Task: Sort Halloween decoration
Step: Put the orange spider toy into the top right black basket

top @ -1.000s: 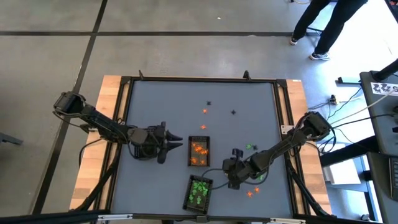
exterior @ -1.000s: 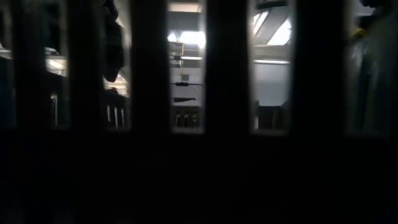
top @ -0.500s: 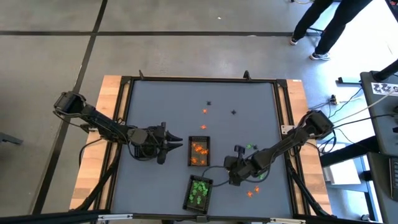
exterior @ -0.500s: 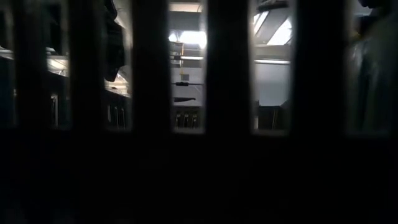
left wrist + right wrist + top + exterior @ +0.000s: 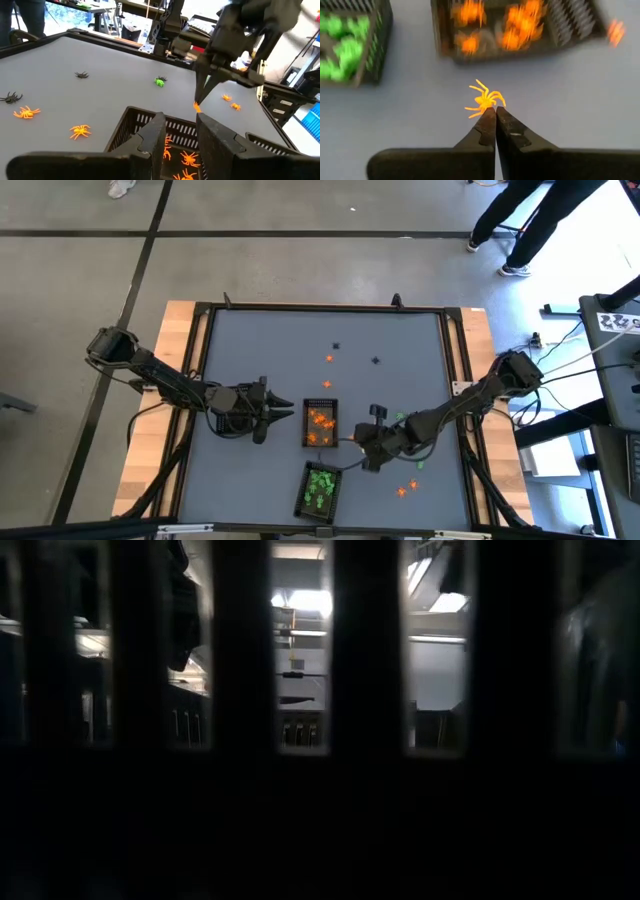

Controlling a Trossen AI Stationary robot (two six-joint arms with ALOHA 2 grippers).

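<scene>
The Halloween decoration consists of tiny plastic spiders. A black tray [image 5: 320, 426] in the table's middle holds orange ones, and a second tray [image 5: 320, 489] nearer the front holds green ones. Loose spiders lie on the grey table: orange [image 5: 329, 359], black [image 5: 375, 361] and green [image 5: 400, 418]. My right gripper [image 5: 356, 444] hovers just right of the orange tray, shut on one orange spider [image 5: 485, 101]. My left gripper [image 5: 287, 413] stands open at the orange tray's left side [image 5: 145, 122], with nothing between its fingers. The low view is dark and shows nothing of the table. My right gripper pinches the orange spider by one side of its body [image 5: 488, 106], only at the very ends of its two fingers [image 5: 489, 120]. The fingers slant down from the table's right. The spider sticks out past the fingertips, lifted clear of the table.
Two more orange spiders [image 5: 408, 487] and a green one [image 5: 418, 463] lie at the near right. Bare grey table stretches across the left. A raised dark frame [image 5: 205, 340] runs round the table. A person stands beyond the far right corner [image 5: 530, 220].
My right gripper has risen from the near right of the table and gone toward the orange tray, carrying the orange spider clear of the table. My left arm has kept still.
</scene>
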